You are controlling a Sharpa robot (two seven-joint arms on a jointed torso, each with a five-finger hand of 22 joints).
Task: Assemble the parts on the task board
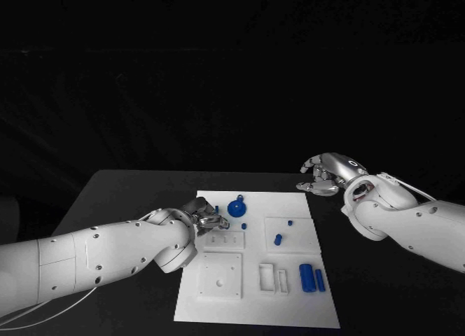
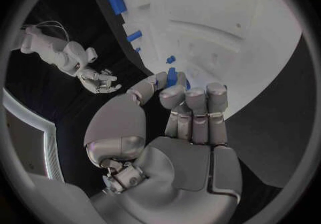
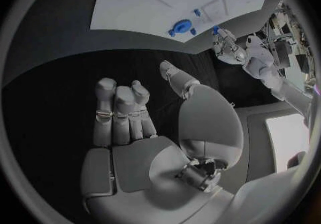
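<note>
On task board (image 1: 293, 308): blue cylinder (image 1: 306, 277) beside rectangular slot (image 1: 274, 277).

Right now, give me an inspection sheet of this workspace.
Surface: black table, bare around the board.
Job's things: white task board in the middle; round blue part near its far edge, blue cylinder near its near right, small blue pieces between.
Clutter: nothing seen.
Hands: left hand over the board's left side, fingers pinching a small blue part; right hand off the board's far right corner, holding nothing.
Cables: thin white cable under the left arm.
Surroundings: dark.
</note>
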